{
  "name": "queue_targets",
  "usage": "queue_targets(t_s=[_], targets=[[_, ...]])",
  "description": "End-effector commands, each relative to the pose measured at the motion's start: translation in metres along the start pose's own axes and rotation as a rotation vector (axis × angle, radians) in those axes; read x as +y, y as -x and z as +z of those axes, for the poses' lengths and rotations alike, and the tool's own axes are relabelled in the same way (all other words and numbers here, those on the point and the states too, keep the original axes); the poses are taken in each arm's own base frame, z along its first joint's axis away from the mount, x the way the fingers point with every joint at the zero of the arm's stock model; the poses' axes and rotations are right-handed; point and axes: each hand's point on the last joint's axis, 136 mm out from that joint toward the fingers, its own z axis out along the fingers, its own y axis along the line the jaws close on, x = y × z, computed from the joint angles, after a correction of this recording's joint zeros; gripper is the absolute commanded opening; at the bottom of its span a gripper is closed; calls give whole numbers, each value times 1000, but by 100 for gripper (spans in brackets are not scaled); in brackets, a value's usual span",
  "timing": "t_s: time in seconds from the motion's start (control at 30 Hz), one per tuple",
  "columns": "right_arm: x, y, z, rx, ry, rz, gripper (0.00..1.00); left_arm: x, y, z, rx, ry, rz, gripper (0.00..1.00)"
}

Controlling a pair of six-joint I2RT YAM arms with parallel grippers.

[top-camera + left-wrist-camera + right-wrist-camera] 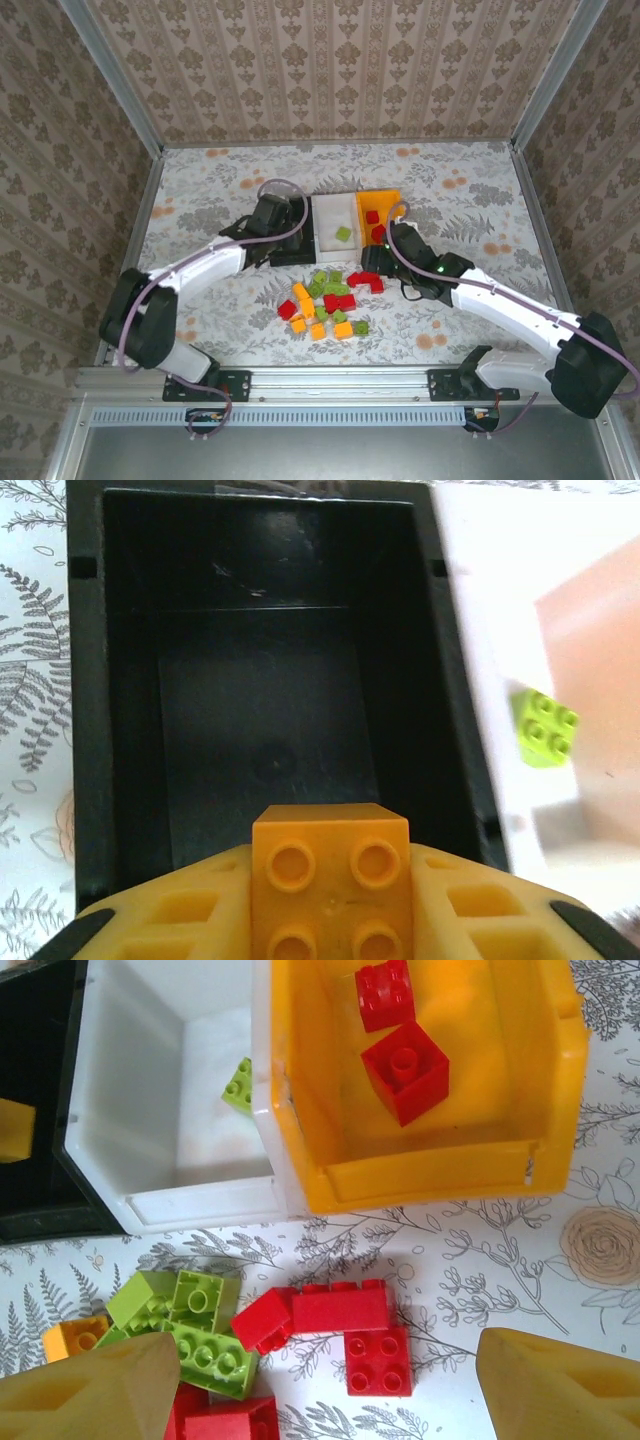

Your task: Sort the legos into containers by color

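My left gripper [330, 920] is shut on an orange-yellow lego [331, 875] and hangs over the near end of the black bin [90, 710], whose inside looks bare. Its place over that bin [285, 257] shows in the top view, left gripper [268, 216]. The white bin [160, 1130] holds one green lego [238, 1084]. The orange bin [430, 1175] holds two red legos [404, 1070]. My right gripper [320, 1385] stands open above the table, with red legos [340, 1310] lying between its fingers. Green legos [190, 1330] lie by its left finger.
A loose pile of red, green and orange-yellow legos [325, 305] lies on the floral table cover in front of the bins. A red brick [75, 1338] sits at the pile's left edge. Patterned walls close in the table on three sides.
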Motion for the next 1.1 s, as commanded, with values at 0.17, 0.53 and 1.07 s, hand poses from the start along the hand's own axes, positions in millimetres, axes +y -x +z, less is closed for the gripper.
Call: queue_targets(t_s=[0.17, 0.53, 1.07], targets=[[-19, -14, -11, 11, -27, 6, 81, -18, 17, -43, -70, -62, 7, 75], [-17, -14, -10, 5, -11, 11, 81, 9, -103, -86, 106, -102, 2, 89], [-19, -14, -12, 0, -14, 15, 82, 17, -179, -61, 289, -128, 56, 85]])
